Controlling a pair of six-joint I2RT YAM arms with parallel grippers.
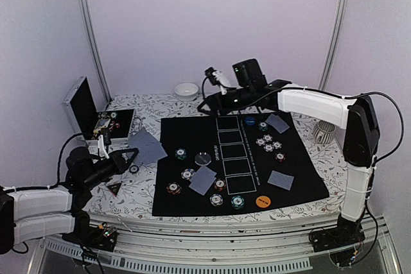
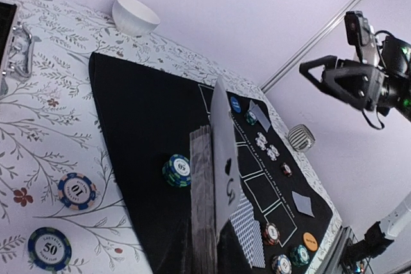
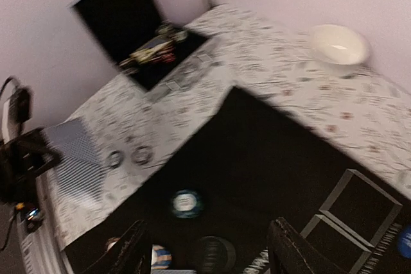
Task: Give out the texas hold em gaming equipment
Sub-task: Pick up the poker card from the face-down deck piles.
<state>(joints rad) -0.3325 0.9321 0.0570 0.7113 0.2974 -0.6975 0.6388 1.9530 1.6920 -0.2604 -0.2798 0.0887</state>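
Grey-blue cards (image 1: 148,146) clamped in the left hand (image 1: 126,157) over the left side of the desk (image 1: 160,104).
Right hand (image 1: 210,99) hovers with fingers apart above the far edge of the black mat (image 1: 192,136); poker chips (image 1: 268,144) and loose cards (image 1: 280,179) lie on it.

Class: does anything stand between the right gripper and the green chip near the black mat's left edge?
Nothing visible does. The green chip lies on bare black mat just ahead of the right gripper, whose jaws stand open.
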